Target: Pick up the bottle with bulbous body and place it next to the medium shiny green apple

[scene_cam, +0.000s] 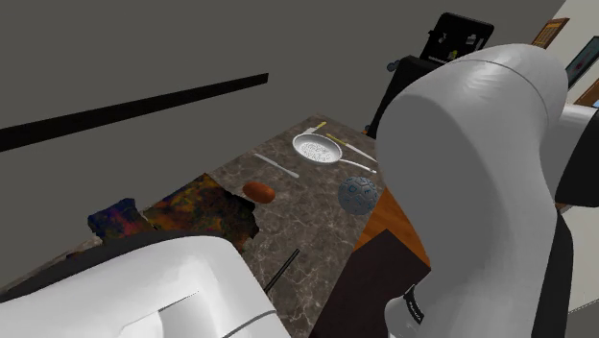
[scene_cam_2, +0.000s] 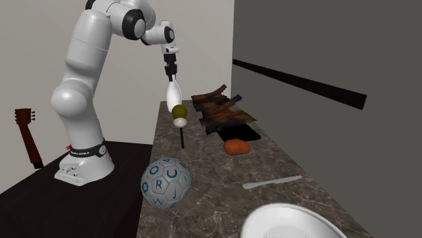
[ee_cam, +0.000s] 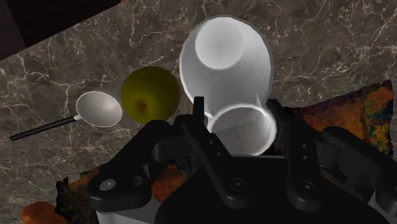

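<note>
The smooth bulbous bottle [ee_cam: 226, 63] is plain white; the round apple [ee_cam: 149, 94] beside it is dull olive-green. The stone countertop [ee_cam: 331, 38] is dark grey-brown with white veins. The nearer patchwork ball [scene_cam_2: 165, 182] is grey with blue letters.

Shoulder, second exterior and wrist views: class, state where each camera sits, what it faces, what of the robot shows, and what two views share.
Shoulder view: behind the stand, looking down over the dark marbled counter; the white arm crowds the foreground.
Second exterior view: at the counter's far end, facing the whole arm.
Wrist view: on the hand, looking down past the clasped white bulbous bottle to the green apple.
Shared: both exterior views show the grey lettered ball.
</note>
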You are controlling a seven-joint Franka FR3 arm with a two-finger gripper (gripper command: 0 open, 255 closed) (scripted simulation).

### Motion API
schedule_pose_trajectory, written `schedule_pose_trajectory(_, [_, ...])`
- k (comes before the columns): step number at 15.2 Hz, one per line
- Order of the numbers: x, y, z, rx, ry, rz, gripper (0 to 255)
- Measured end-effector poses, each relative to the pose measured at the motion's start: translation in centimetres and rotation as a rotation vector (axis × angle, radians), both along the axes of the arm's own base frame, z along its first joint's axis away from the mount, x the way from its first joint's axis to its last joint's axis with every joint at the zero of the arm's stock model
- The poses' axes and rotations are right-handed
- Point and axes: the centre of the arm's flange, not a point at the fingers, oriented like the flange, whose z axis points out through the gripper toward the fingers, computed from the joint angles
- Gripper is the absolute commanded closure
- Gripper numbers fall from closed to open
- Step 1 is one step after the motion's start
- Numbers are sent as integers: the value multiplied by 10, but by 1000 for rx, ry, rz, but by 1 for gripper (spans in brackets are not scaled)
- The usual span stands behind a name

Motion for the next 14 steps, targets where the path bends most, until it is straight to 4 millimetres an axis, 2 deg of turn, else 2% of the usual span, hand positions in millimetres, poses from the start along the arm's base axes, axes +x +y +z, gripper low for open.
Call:
schedule_pose_trajectory(8, [0, 0, -8, 0, 0, 0, 255])
schedule_pose_trajectory(9, [0, 0, -8, 0, 0, 0, 0])
schedule_pose_trajectory(14, [0, 0, -8, 1, 0, 0, 0])
